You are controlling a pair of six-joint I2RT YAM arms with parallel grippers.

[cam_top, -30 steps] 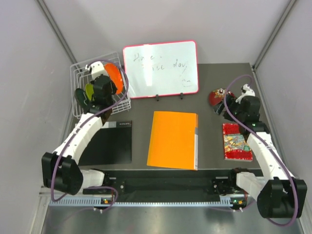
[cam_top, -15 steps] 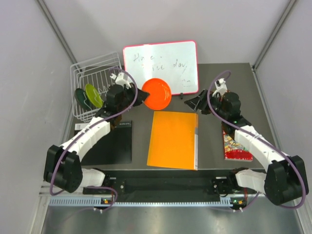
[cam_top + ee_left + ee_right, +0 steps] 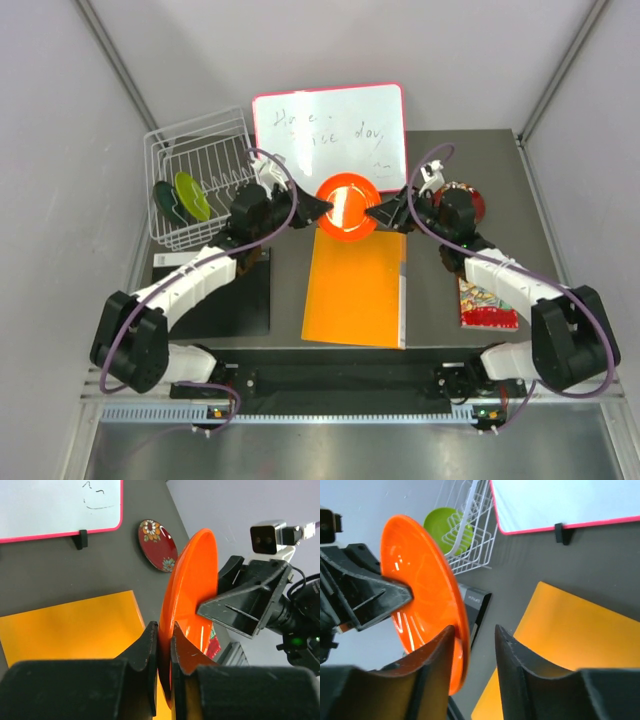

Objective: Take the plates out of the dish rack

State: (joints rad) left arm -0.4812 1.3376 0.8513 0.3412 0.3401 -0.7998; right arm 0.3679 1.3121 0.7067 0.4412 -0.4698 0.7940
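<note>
An orange plate (image 3: 345, 207) is held roughly flat over the table's middle, with my left gripper (image 3: 318, 207) shut on its left rim. In the left wrist view both fingers pinch the plate (image 3: 192, 580) at the gripper (image 3: 164, 630). My right gripper (image 3: 372, 212) straddles the opposite rim. One finger touches the plate (image 3: 420, 590) and the other stands apart, so that gripper (image 3: 474, 630) is open. The white wire dish rack (image 3: 200, 150) at the back left holds a lime green plate (image 3: 192, 195) and a dark teal plate (image 3: 165, 203). A red patterned plate (image 3: 470, 200) lies behind the right arm.
A pink-framed whiteboard (image 3: 330, 140) stands at the back, just behind the held plate. An orange folder (image 3: 355, 290) lies under it, a black notebook (image 3: 225, 295) to the left, and a red patterned booklet (image 3: 485, 300) under the right arm.
My left arm has carried the orange plate from the rack to the table's middle. My right arm swung left from the red plate, and its jaws have narrowed round the plate's far rim.
</note>
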